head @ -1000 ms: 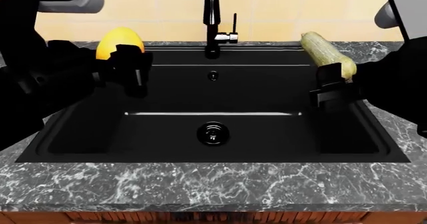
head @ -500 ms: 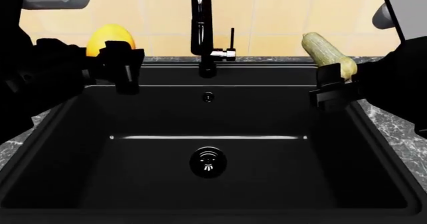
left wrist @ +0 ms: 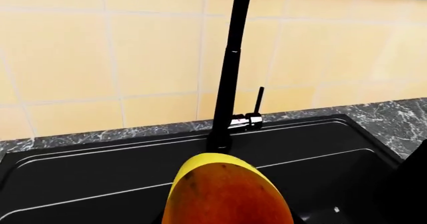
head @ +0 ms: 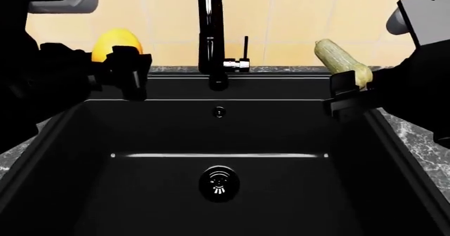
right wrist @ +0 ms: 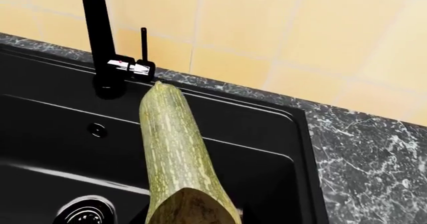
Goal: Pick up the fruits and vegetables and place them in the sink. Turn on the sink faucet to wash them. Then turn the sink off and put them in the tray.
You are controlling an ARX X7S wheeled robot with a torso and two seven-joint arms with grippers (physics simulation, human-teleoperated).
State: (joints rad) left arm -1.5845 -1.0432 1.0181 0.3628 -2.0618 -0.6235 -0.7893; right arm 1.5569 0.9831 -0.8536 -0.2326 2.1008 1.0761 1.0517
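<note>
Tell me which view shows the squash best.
The right wrist view: the squash fills the foreground, showing its striped green skin along most of its length above the sink. The head view shows only its upper end above the right gripper. The left wrist view misses it.

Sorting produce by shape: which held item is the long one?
The squash in the right gripper: long, pale green. The left gripper's mango is oval, yellow.

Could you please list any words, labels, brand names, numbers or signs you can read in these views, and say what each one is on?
None: no view shows readable text.
The drain in the sink bears a small embossed mark, a symbol too small to read.
The faucet, mango, squash and wall tiles carry no lettering.
</note>
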